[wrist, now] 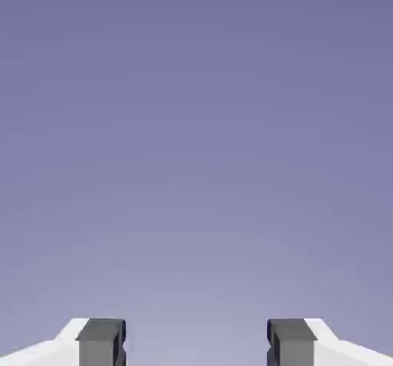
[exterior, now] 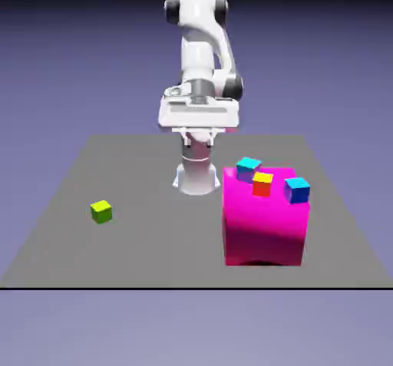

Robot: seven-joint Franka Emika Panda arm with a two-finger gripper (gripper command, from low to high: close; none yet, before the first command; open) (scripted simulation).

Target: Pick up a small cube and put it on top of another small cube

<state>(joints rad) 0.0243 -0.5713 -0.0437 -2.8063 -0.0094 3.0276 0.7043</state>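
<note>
A tiny cube (exterior: 101, 212) with yellow-green top and green sides is seen flat on the grey table (exterior: 153, 242), left side, alone.

The grey table (exterior: 153, 242) carries a small cube (exterior: 100, 212) alone toward the exterior view's left, well apart from the gripper (exterior: 198, 136). A large magenta block (exterior: 263, 226) stands nearer, below it toward that view's right.

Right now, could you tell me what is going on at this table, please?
Nothing is being handled yet. The gripper is open and empty, with only backdrop between its fingertips. The small green cube sits alone on the grey table, toward the exterior view's left. On the magenta block rest two blue cubes and a yellow-topped red cube.
</note>
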